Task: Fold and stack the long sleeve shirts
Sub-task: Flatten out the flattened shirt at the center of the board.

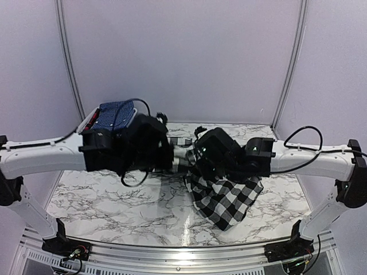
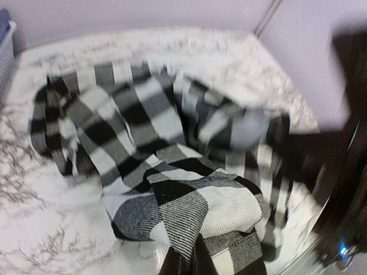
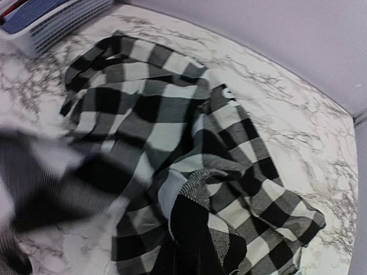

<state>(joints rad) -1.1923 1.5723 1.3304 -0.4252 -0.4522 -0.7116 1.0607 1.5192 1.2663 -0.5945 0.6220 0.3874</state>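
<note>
Left gripper (image 2: 188,262) and right gripper (image 3: 192,258) both clench the checked shirt (image 1: 226,200), bunched on the marble table (image 1: 114,195) right of the basket (image 3: 69,23) holding a blue shirt (image 1: 117,113).

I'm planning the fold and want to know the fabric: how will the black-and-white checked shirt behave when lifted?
Probably floppy: the checked shirt sags in soft, crumpled folds instead of holding a shape. Likely light for its size, as thin woven cloth. Its loose parts would probably trail over the marble table when lifted.
</note>
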